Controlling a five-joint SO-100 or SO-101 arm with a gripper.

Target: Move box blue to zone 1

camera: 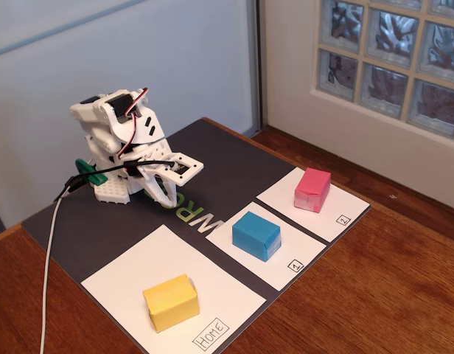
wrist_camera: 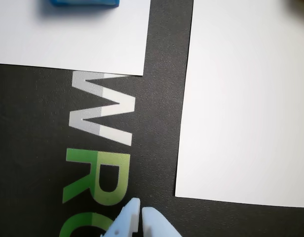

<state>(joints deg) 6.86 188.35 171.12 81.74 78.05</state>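
Observation:
The blue box [camera: 256, 234] is a small cyan-blue paper block that rests on zone 1 [camera: 302, 246], the white panel with a boxed "1" in its corner. In the wrist view only the box's lower edge [wrist_camera: 83, 2] shows at the top, on the zone 1 panel [wrist_camera: 68, 42]. My gripper [camera: 168, 199] is folded down near the arm's base, over the dark mat and the WRO lettering, well apart from the box. Its white fingertips [wrist_camera: 133, 210] meet with only a thin slit between them, and nothing is held [wrist_camera: 140, 209].
A pink block [camera: 312, 189] sits on the panel marked "2" [camera: 347, 209]. A yellow block [camera: 171, 302] sits on the larger Home panel [camera: 131, 269], which also shows in the wrist view [wrist_camera: 246, 98]. A white cable [camera: 49, 280] runs off the table's front left.

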